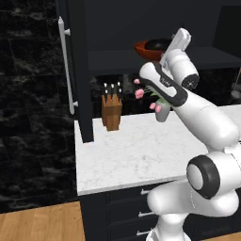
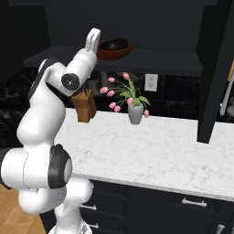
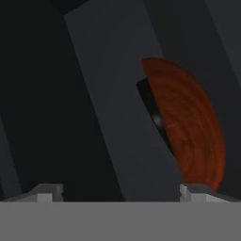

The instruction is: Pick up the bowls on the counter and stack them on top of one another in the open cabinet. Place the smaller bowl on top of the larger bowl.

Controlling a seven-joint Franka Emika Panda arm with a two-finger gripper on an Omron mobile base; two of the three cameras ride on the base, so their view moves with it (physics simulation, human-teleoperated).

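The larger reddish-brown bowl (image 2: 114, 53) rests on the dark shelf of the open cabinet (image 2: 151, 61). The small glossy black bowl (image 2: 113, 44) sits inside it. From the left base view the brown bowl (image 1: 142, 50) and the black bowl (image 1: 157, 44) are partly behind my hand. My gripper (image 2: 94, 33) points upward just in front of the shelf, left of the bowls and apart from them. It is open and holds nothing. In the hand view the brown bowl (image 3: 195, 127) and a sliver of the black bowl (image 3: 151, 106) show past the shelf edge. The marble counter (image 1: 132, 150) lies below.
A tan knife block (image 1: 112, 112) stands at the counter's back left. A grey vase of pink flowers (image 2: 135, 113) stands beside it. The open cabinet door with its silver bar handle (image 1: 66, 66) hangs over the counter's left end. Dark drawers (image 2: 183, 201) run below the counter.
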